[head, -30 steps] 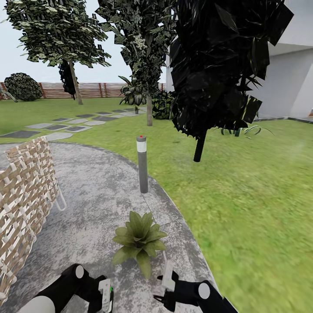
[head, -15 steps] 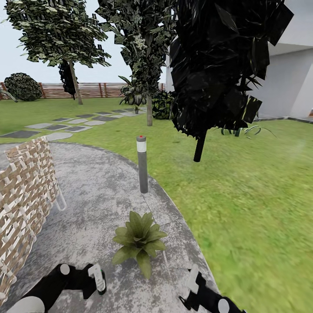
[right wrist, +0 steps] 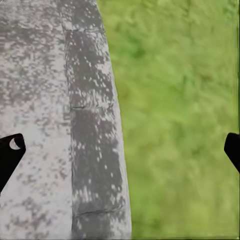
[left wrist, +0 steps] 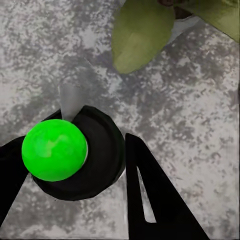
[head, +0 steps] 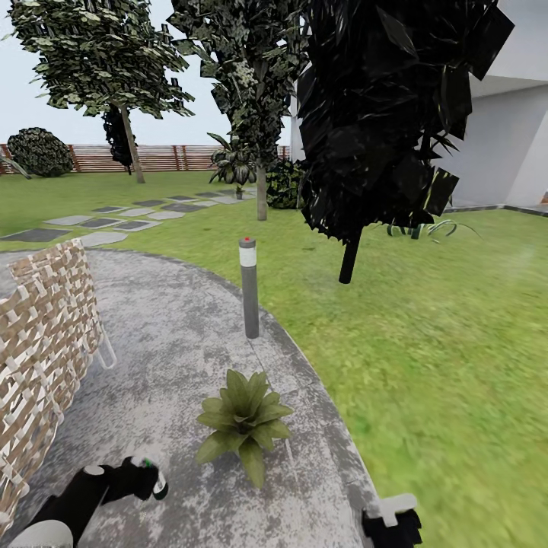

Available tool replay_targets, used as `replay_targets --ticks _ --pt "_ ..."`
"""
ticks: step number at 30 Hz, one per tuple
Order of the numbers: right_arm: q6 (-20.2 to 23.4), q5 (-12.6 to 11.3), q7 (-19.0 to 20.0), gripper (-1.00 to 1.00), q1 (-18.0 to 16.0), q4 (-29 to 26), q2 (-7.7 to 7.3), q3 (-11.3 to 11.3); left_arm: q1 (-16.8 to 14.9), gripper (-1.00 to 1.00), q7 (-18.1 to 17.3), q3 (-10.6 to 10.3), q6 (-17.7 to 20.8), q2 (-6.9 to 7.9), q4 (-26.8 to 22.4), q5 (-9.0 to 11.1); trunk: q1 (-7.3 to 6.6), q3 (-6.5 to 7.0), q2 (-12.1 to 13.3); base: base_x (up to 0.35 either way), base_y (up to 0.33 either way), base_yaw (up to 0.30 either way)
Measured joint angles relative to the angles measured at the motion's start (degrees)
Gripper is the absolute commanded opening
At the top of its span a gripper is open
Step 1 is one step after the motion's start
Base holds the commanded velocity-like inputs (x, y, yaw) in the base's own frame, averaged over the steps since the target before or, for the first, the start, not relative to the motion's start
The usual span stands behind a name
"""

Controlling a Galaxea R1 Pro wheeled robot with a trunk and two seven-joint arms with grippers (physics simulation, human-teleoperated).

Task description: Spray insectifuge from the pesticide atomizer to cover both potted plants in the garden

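Note:
One potted plant (head: 243, 422), a low rosette of pointed green leaves, sits on the round grey patio (head: 175, 335) just ahead of me; one of its leaves (left wrist: 137, 35) shows in the left wrist view. The other potted plant stands far off, by a tree trunk at the end of the stepping stones. My left gripper (head: 152, 481) hovers low to the plant's left, shut on the pesticide atomizer (left wrist: 55, 150), a black round body with a bright green cap seen from above between the black fingers (left wrist: 150, 200). My right gripper (head: 390, 514) hangs open at the patio's edge, right of the plant, fingertips (right wrist: 10, 152) wide apart.
A grey bollard lamp (head: 249, 288) stands behind the plant at the patio rim. A woven wicker chair back (head: 46, 342) rises at left. Lawn (head: 441, 342) spreads right, with a dark-leaved tree (head: 380, 114), stepping stones (head: 122, 217), a wooden fence (head: 152, 157) and a white house wall (head: 502, 144).
Both arms have drawn back and apart: the left gripper swung left with the atomizer, the right gripper dropped to the right toward the picture's bottom edge. The plant has not moved.

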Motion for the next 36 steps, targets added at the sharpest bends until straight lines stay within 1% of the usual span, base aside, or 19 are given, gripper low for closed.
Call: replay_targets --ticks 1,2,3,4,5,11,15,16,18,21,22,23,26,27,28,30,31,33,36 --pt "0.0 -0.5 0.0 1.00 0.0 0.0 0.02 -0.3 -0.1 -1.00 0.0 0.1 1.8 0.00 -0.1 1.1 0.00 0.00 0.0 0.000 0.000 0.000" --pt "-0.1 -1.1 -0.1 1.00 0.0 -0.1 -0.01 -0.7 -0.7 -1.00 0.2 0.1 5.6 0.00 -0.3 2.6 0.00 0.00 0.0 0.000 0.000 0.000" --pt "-0.1 -1.2 -0.1 1.00 0.0 -0.2 -0.01 -0.7 -0.9 -1.00 0.2 0.1 6.7 0.00 -0.3 2.9 0.00 0.00 0.0 0.000 0.000 0.000" --pt "-0.1 -1.3 -0.1 1.00 0.0 -1.0 -0.04 -0.8 -1.4 -1.00 0.3 0.1 9.2 0.07 -0.3 3.3 0.00 0.00 0.0 0.000 0.000 0.000" --pt "0.0 -1.3 -0.1 1.00 0.0 -1.7 -0.07 -0.9 -1.5 -1.00 0.3 0.0 10.3 0.13 -0.4 3.4 0.00 0.00 0.0 0.000 0.000 0.000" --pt "0.0 -1.4 -0.2 1.00 0.0 -2.9 -0.35 -0.9 -1.0 -1.00 0.2 -0.2 12.3 0.56 -0.5 3.7 0.00 0.00 0.0 0.000 0.000 0.000" --pt "0.0 -1.4 -0.2 1.00 0.0 -3.2 -0.58 -1.1 -1.8 -1.00 0.2 0.0 13.7 0.69 -0.4 3.5 0.00 0.00 0.0 0.000 0.000 0.000" --pt "0.0 -1.4 -0.3 1.00 0.0 -3.2 -0.76 -1.3 -1.9 -1.00 0.1 -0.1 15.1 0.62 -0.4 3.4 0.00 0.00 0.0 0.000 0.000 0.000" --pt "0.0 -1.6 -0.2 1.00 0.0 -3.3 -1.25 -2.7 -2.7 -1.00 0.1 -0.3 21.0 0.23 -0.5 3.5 0.00 0.00 0.0 0.000 0.000 0.000" --pt "0.0 -2.0 -0.2 1.00 0.0 -3.2 -1.70 -6.2 -5.0 -1.00 -0.3 -0.9 27.5 -0.02 -0.4 3.8 0.00 0.00 0.0 0.000 0.000 0.000" --pt "0.0 -2.1 -0.2 1.00 0.0 -3.1 -1.79 -7.3 -5.8 -1.00 -0.6 -1.5 29.0 -0.05 -0.4 3.8 0.00 0.00 0.0 0.000 0.000 0.000" --pt "0.0 -2.1 -0.2 1.00 0.1 -3.0 -1.87 -8.3 -7.0 -1.00 -1.5 -2.8 31.3 -0.06 -0.4 4.0 0.00 0.01 0.0 0.000 0.000 0.000" --pt "0.0 -2.2 -0.1 1.00 0.1 -2.5 -1.93 -9.2 -8.8 -1.00 -4.7 -6.5 35.3 0.12 -0.4 3.8 0.00 0.00 0.0 0.000 0.000 0.000" --pt "0.0 -2.2 -0.1 1.00 0.1 -2.1 -1.94 -9.3 -9.1 -1.00 -6.1 -7.9 36.1 0.22 -0.5 3.8 0.00 0.00 0.0 0.000 0.000 0.000" --pt "0.0 -2.2 -0.1 1.00 0.2 -1.5 -1.96 -9.4 -9.4 -1.00 -8.3 -9.7 36.7 0.34 -0.5 3.8 0.00 0.00 0.0 0.000 0.000 0.000" --pt "0.0 -2.2 -0.1 1.00 0.2 -0.8 -1.96 -9.4 -9.5 -1.00 -10.6 -12.1 37.0 0.60 -0.8 3.3 0.00 0.00 0.0 0.000 0.000 0.000" --pt "0.0 -2.2 0.0 1.00 0.2 -0.7 -1.95 -9.4 -9.6 -1.00 -11.2 -13.0 37.1 0.75 -1.3 3.1 0.00 0.00 0.0 0.000 0.000 0.000" --pt "0.0 -2.2 0.1 1.00 0.2 -0.5 -1.94 -9.4 -9.5 -1.00 -11.9 -14.0 37.3 1.15 -2.7 2.9 0.00 0.00 0.0 0.000 0.000 0.000" --pt "0.0 -2.2 0.1 1.00 0.2 -0.5 -1.88 -9.5 -9.5 -1.00 -12.3 -14.6 37.3 1.77 -3.9 2.7 0.43 -0.35 -0.8 0.000 0.000 0.000"
